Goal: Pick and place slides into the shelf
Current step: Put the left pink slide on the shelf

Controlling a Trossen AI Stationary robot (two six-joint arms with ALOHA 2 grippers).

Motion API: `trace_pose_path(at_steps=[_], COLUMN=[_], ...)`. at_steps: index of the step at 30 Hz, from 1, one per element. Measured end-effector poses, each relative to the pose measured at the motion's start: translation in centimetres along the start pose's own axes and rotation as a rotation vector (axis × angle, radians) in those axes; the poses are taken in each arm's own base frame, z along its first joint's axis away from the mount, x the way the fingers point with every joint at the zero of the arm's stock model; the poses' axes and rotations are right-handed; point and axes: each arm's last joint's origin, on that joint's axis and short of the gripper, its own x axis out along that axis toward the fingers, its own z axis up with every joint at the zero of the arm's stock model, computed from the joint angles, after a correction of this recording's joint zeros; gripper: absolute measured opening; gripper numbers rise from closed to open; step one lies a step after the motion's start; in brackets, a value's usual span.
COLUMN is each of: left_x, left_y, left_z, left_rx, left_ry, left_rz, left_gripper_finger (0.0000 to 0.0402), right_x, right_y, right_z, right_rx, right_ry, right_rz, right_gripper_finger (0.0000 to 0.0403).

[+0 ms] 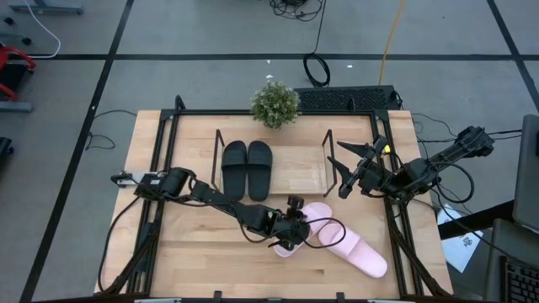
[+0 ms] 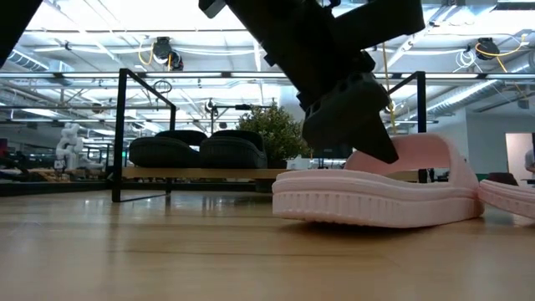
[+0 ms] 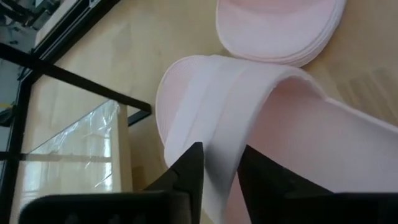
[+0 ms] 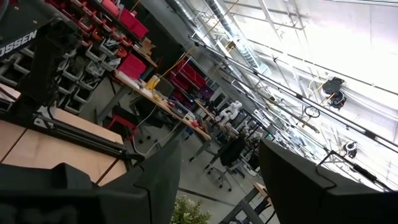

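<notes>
Worktop (image 1: 210, 252): light wood, edged by a larger black frame.
Shelf (image 1: 299, 172): low dark wire rack with a wood-toned base, set at the middle of the worktop, towards its far side.
Black slides (image 1: 247, 168): two, laid side by side in the left half of the shelf; the right half is unfilled.
Pink slides: two, lying on the worktop in front of the shelf, towards the right. One (image 1: 318, 220) is placed nearer the shelf, the other (image 1: 358, 252) is angled away towards the front right edge.
Left end effector (image 1: 290, 231): lowered onto the nearer pink slide; in the left wrist view its two dark fingers (image 3: 186, 171) are seen astride the wide pink strap (image 3: 236, 99), one on each side, closing on it, but the strap is not yet clamped.
Right end effector (image 1: 347, 187): held above the worktop by the right end of the shelf, fingers apart, nothing between them.
Potted plant (image 1: 274, 104): placed behind the shelf at the far edge of the worktop.
</notes>
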Motion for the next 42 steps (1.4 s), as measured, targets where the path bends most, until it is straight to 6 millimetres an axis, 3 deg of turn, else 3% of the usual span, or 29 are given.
trace_pose_path(at_steps=[8,17,22,33,38,42], left_x=[-0.3,-1.8,-3.8,-9.9,-12.6,-13.5], left_y=[-0.6,-2.3,-2.3,0.5,1.9,3.9], left_z=[0.4,1.2,3.1,7.6,8.7,9.1], left_rx=[0.007,0.023,0.017,-0.031,-0.088,-0.129], left_ry=[-0.036,-0.047,-0.032,0.013,0.036,0.048], left_rz=[-0.030,0.035,0.100,0.347,0.481,0.560], left_gripper_finger=[0.0009,0.0003,0.0002,0.0001,0.0001,0.0000], right_x=[0.0,0.0,0.0,0.0,-0.1,-0.3], right_y=[0.0,0.0,0.0,-0.3,-1.6,-2.8], right_z=[0.0,0.0,0.0,0.2,0.8,1.2], right_rx=[0.000,0.025,0.026,0.004,0.018,0.031], right_ry=[0.000,0.000,0.000,-0.012,-0.056,-0.083], right_rz=[0.000,0.000,0.000,-0.017,-0.104,-0.180], right_gripper_finger=[0.0205,0.0205,0.0205,0.0205,0.0205,0.0205])
